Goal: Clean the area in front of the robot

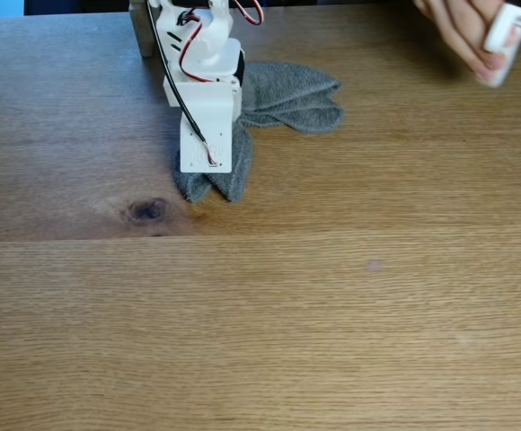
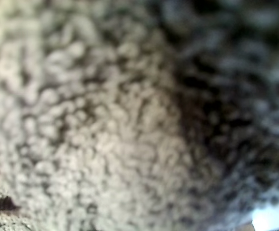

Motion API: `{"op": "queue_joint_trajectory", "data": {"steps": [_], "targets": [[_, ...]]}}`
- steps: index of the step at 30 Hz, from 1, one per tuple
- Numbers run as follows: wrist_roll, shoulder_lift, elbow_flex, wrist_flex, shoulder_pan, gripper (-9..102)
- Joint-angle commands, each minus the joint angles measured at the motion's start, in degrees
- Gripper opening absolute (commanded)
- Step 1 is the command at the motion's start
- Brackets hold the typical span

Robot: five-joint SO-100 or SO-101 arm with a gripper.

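- Wooden tabletop spread across whole fixed view; light-brown, plank seams running left-right.
- Dark knot left of centre, just near-left of cloth's near tip.
- Small pale smudges: one right of centre, another nearer & further right.
- White robot arm reached in from far edge, left of centre; red + black wires along it.
- Flat white gripper pressed down onto grey terry cloth; jaw state – can't tell, plate hid fingers.
- Cloth bunched under & right of gripper, folds trailing far-right.
- Wrist view: blurred grey terry loops, very close.
- Far-right corner: a hand holding a white object, blurred.
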Motion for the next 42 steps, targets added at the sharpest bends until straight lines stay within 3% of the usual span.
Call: {"op": "queue_joint_trajectory", "data": {"steps": [1, 6, 9, 14, 19, 24, 33, 37, 42], "targets": [[-6.1, 3.9, -6.1, -28.4, 19.9, 0], [-8.9, 8.8, -5.4, -20.4, 27.2, 0], [-7.8, 10.6, -5.2, -12.9, 26.8, 0], [-1.2, 13.3, -5.1, 5.1, 19.0, 0], [7.4, 16.7, -5.1, 19.1, 3.2, 0], [10.7, 22.0, -5.7, 16.4, -12.6, 0], [8.4, 41.3, -6.0, 5.4, -27.4, 0], [11.0, 49.3, -6.0, -0.1, -29.0, 0], [12.1, 54.9, -5.4, -1.9, -24.4, 0]]}}
